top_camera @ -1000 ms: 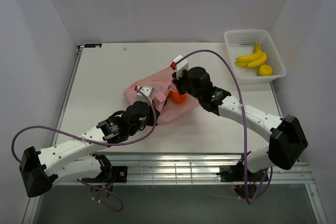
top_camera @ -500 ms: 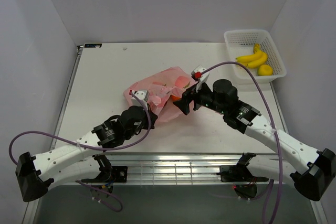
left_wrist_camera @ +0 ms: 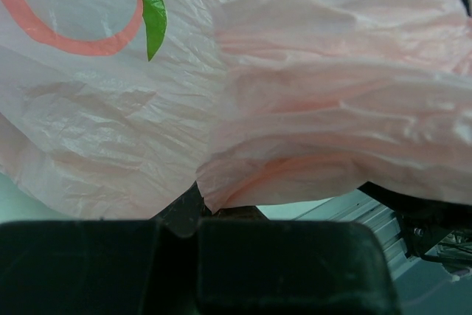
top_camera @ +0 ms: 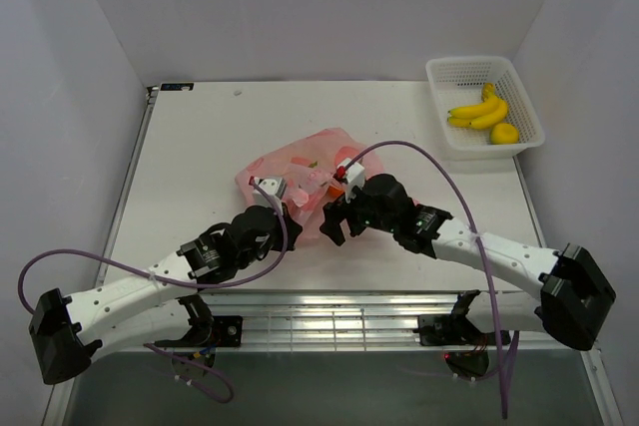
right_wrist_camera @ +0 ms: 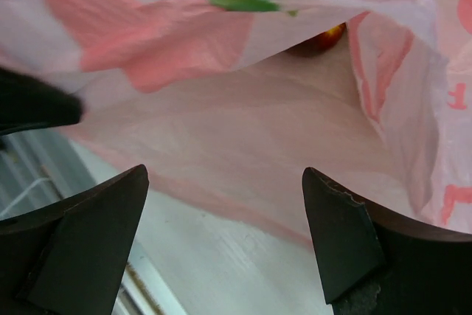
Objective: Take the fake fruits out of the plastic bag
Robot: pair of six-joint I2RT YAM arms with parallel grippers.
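The pink plastic bag [top_camera: 300,162] lies crumpled mid-table, its near edge raised. My left gripper [top_camera: 285,199] is shut on a fold of that edge; in the left wrist view the plastic bag [left_wrist_camera: 310,108] fills the picture and the left gripper [left_wrist_camera: 199,208] pinches its film. My right gripper [top_camera: 332,224] stands open just right of the left one, at the bag's near side, holding nothing. In the right wrist view the right gripper [right_wrist_camera: 223,175] faces the bag's mouth [right_wrist_camera: 243,130], and one fake fruit [right_wrist_camera: 317,40], red-orange, peeks out deep inside. An orange patch [top_camera: 319,187] shows through the film from above.
A white lattice basket [top_camera: 529,112] stands at the back right with a banana bunch [top_camera: 479,112] and a round yellow fruit [top_camera: 504,133] in it. The table's near edge and its metal rail [top_camera: 339,316] run just in front of both grippers.
My right gripper opened and swung from above the bag round to its near side, well above the table. The left gripper stayed shut on the bag, which now stands puffed up.
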